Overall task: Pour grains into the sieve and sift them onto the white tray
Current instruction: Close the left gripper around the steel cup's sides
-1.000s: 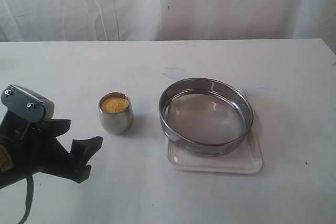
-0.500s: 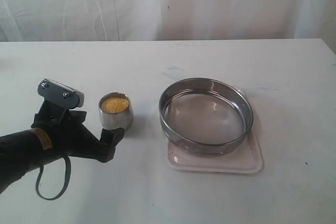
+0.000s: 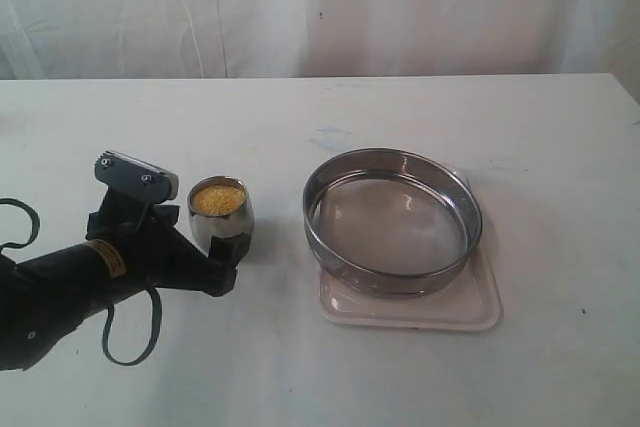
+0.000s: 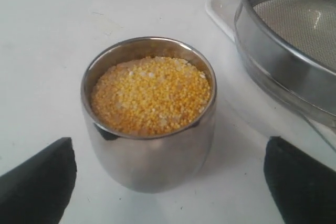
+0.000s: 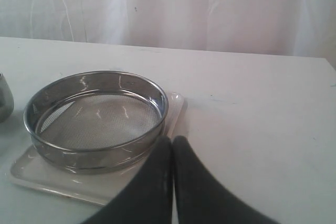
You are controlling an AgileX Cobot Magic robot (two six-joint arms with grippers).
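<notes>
Golden-yellow grains (image 3: 218, 199) fill a small steel cup (image 3: 221, 217) standing on the table left of the sieve (image 3: 393, 219). The wide steel-rimmed sieve sits empty on the white tray (image 3: 470, 312). My left gripper (image 3: 200, 234) is open at the cup, one finger on each side, without touching it. In the left wrist view the grains (image 4: 151, 94) and the cup (image 4: 152, 156) sit between the black fingertips (image 4: 42, 179), with the sieve (image 4: 294, 40) and the tray (image 4: 223, 9) beyond. My right gripper (image 5: 172, 141) is shut and empty, well above the table, away from the tray and the sieve (image 5: 97, 114).
A white table (image 3: 300, 117) carries everything, with a white curtain (image 3: 320, 7) behind its far edge. The left arm's cable (image 3: 125, 332) loops over the table's front left. The cup's edge (image 5: 4, 98) shows in the right wrist view.
My left arm has moved right, up to the cup, and its jaws have opened wider, now flanking the cup. The right gripper, sieve and tray have not moved.
</notes>
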